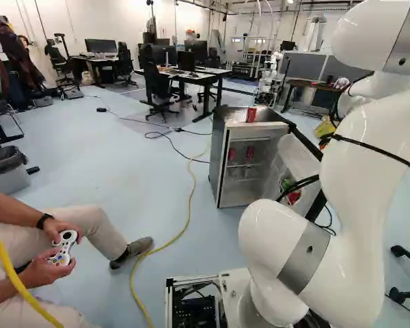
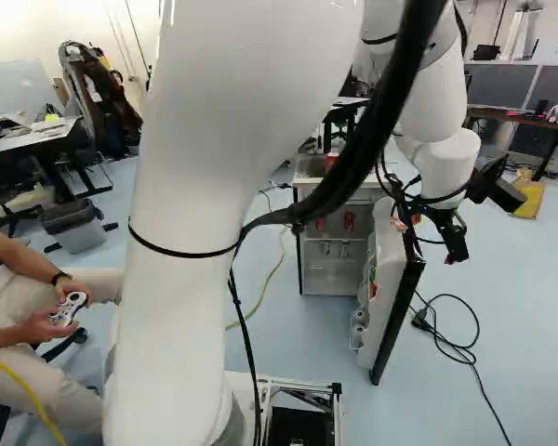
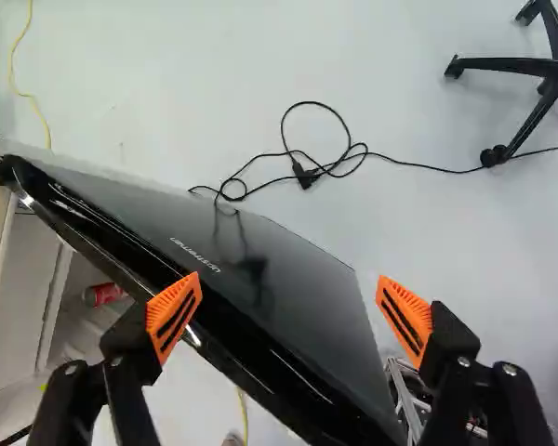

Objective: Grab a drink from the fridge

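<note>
gripper (image 3: pixel 289 280) open by door's (image 3: pixel 167 223) top edge; sideways drift could bump it, swinging the fridge (image 1: pixel 219 164) shut.

And it's a smooth white arm (image 1: pixel 369 171), grey bands (image 1: pixel 304 260), thick black cables (image 2: pixel 379 121), then a black gripper (image 2: pixel 454 246), ridged orange pads (image 3: pixel 174 311), probably silvery screws (image 3: pixel 463 360)!

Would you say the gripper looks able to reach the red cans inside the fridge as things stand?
Probably not directly: the open gripper hangs on the outer side of the fridge door, which stands between it and the red cans. With the door swung open, going around looks possible.
</note>
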You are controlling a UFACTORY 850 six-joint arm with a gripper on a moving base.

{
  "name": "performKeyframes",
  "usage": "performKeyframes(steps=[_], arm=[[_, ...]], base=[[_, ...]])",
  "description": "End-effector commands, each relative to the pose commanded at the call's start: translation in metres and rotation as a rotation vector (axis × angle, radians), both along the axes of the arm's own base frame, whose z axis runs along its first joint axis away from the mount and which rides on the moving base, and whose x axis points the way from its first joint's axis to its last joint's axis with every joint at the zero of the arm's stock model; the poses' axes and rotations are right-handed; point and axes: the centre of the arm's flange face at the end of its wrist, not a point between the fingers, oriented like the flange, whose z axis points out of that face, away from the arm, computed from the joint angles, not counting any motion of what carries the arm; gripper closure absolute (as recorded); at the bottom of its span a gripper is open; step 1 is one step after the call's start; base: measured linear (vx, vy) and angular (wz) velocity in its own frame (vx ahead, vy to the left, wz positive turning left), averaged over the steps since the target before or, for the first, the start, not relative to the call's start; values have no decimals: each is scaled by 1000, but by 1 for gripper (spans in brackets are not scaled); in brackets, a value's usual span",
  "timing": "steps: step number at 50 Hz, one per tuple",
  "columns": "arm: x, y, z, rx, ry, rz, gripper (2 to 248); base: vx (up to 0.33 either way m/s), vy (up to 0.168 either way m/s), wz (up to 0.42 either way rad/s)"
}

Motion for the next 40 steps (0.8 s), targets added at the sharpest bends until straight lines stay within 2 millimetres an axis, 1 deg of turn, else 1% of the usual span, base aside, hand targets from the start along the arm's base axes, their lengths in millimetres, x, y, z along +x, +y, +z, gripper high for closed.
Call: performKeyframes(steps=[40], arm=[[-3,55,2,23,18,55,3]], base=[[0,0,0]])
